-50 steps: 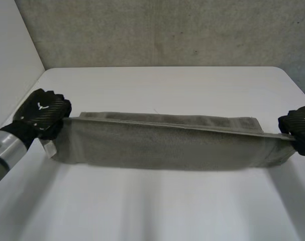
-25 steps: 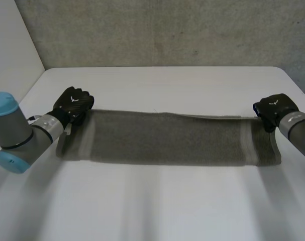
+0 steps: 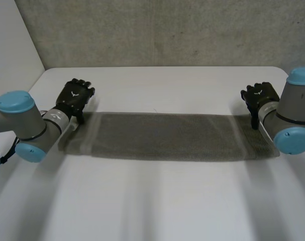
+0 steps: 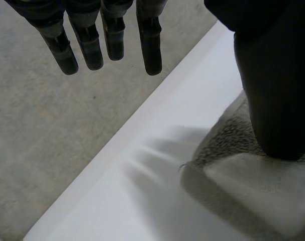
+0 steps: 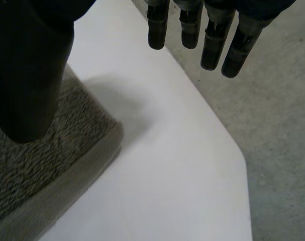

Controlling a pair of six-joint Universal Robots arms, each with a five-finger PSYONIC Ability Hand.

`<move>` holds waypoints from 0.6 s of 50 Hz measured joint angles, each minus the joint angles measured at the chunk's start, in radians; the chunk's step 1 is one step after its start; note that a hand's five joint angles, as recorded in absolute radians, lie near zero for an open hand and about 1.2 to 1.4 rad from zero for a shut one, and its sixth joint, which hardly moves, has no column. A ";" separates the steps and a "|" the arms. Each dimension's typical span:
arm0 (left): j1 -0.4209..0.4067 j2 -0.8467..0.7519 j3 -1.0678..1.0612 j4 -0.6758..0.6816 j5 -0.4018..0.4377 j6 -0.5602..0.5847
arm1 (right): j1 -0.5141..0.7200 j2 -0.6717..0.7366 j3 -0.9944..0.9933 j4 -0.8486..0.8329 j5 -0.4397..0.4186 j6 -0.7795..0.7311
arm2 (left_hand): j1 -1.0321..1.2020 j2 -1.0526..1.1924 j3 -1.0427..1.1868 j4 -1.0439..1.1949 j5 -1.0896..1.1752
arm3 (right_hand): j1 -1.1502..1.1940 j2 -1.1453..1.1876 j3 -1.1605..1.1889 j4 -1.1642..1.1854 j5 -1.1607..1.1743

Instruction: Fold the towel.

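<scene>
Lies flat on the white table [image 3: 157,201] as a long, narrow olive-grey towel [image 3: 162,135], folded into a band and stretched from beneath the left hand [image 3: 76,98] across to beneath the right hand [image 3: 259,96]. Places one hand at each short end, at the corner farther from the robot, with the grey, blue-capped arms angled in behind them.

From the left wrist: holds the fingers [image 4: 109,37] straight, side by side and well apart from the thumb [image 4: 275,90], clasping nothing. Points the fingertips past the table's far edge, over grey floor. Brings the thumb tip down at the towel's corner, with bare tabletop between thumb and fingers; cannot tell whether thumb and cloth touch.

From the right wrist: mirrors that pose, with straight fingers [image 5: 212,40] spread away from the thumb [image 5: 29,75] and nothing between them. Hangs the thumb over the looped pile just inside the hemmed end, with the fingertips out beyond the cloth, at the table's far edge and over the grey floor.
</scene>
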 measured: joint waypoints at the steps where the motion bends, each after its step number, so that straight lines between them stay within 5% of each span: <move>1: -0.002 0.005 -0.001 -0.003 -0.013 0.001 | 0.005 -0.011 0.001 0.000 0.006 0.001 | 0.000 -0.001 0.000 0.000 0.000 | -0.001 0.000 0.000 0.000 0.000; 15: -0.016 0.269 -0.186 -0.083 -0.049 -0.004 | 0.045 -0.322 0.187 0.025 0.040 0.009 | -0.004 -0.006 -0.005 -0.006 0.000 | -0.009 0.000 -0.004 -0.003 0.000; 30: 0.000 0.606 -0.582 -0.061 -0.036 -0.010 | 0.039 -0.580 0.627 0.021 -0.006 -0.006 | -0.008 -0.008 -0.005 -0.007 0.000 | -0.015 0.000 -0.004 -0.003 0.000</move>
